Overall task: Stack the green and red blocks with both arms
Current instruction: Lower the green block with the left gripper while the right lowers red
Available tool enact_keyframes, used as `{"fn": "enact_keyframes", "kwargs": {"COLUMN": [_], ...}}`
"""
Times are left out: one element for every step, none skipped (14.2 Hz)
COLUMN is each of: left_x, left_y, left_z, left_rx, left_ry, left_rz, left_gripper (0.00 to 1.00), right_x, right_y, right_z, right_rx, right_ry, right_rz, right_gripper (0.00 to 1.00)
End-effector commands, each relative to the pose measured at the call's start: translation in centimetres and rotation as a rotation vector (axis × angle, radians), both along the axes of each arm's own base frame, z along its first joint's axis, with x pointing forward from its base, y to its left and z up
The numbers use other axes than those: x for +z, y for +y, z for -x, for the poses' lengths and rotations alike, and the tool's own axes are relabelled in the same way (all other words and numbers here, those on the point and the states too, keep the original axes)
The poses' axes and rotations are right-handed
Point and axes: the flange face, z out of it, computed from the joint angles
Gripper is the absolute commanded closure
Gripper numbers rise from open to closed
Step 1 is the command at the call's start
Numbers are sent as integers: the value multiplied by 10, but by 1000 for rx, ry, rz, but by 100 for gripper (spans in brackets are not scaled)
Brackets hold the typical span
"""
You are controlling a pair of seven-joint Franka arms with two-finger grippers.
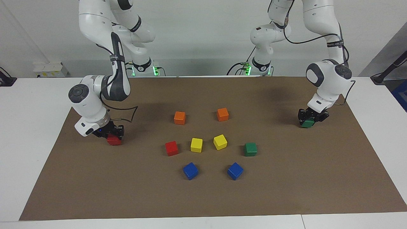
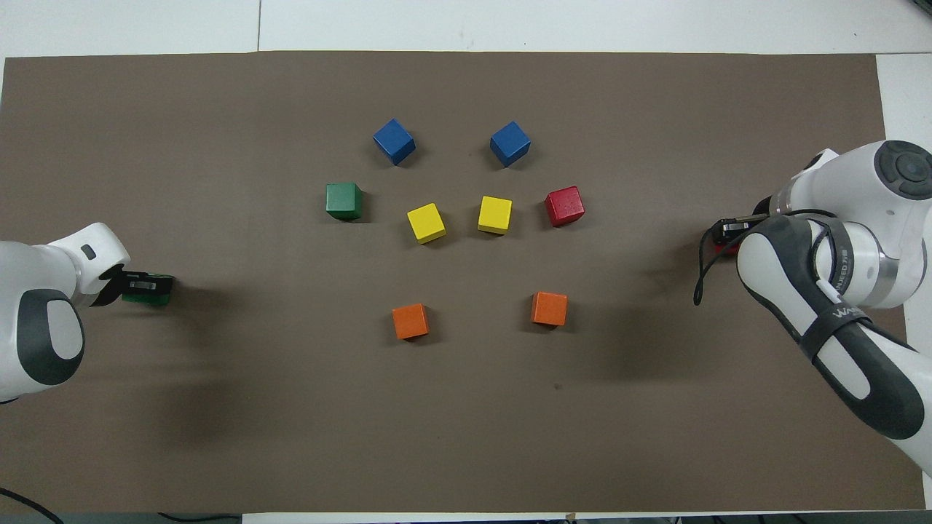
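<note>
Green and red blocks: we see our left gripper (image 1: 309,120) clamped on one green block (image 1: 307,123) low over the brown mat (image 1: 286,190) at nine o'clock in the overhead view, our right gripper (image 1: 111,135) clamped on one red block (image 1: 113,140) at three. Farther out, at twelve, a second green block (image 2: 343,201) and second red block (image 2: 564,206) flank two yellow cubes (image 2: 426,222).
</note>
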Motion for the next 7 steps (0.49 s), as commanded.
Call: {"fn": "enact_keyframes", "kwargs": {"left_x": [-4, -4, -5, -4, -4, -3, 0], "left_y": [2, 2, 2, 1, 0, 1, 2], "left_z": [1, 1, 1, 0, 0, -1, -4], "left_rx": [1, 0, 0, -1, -4, -6, -15], "left_ry": [-17, -16, -13, -14, -14, -13, -12], "left_rz": [5, 5, 6, 6, 6, 6, 5], "left_gripper": [100, 100, 100, 96, 25, 0, 0], "right_x": [-4, -5, -4, -5, -5, -5, -7], "right_y": [-5, -5, -4, -4, -4, -4, -3], "right_z": [1, 0, -1, -1, -1, -1, 0], "right_rx": [31, 31, 34, 34, 33, 33, 33], "right_ry": [-2, -4, -22, -24, -24, -22, -19], "right_rz": [3, 3, 5, 5, 5, 5, 5], "right_gripper": [100, 100, 100, 100, 100, 100, 100]}}
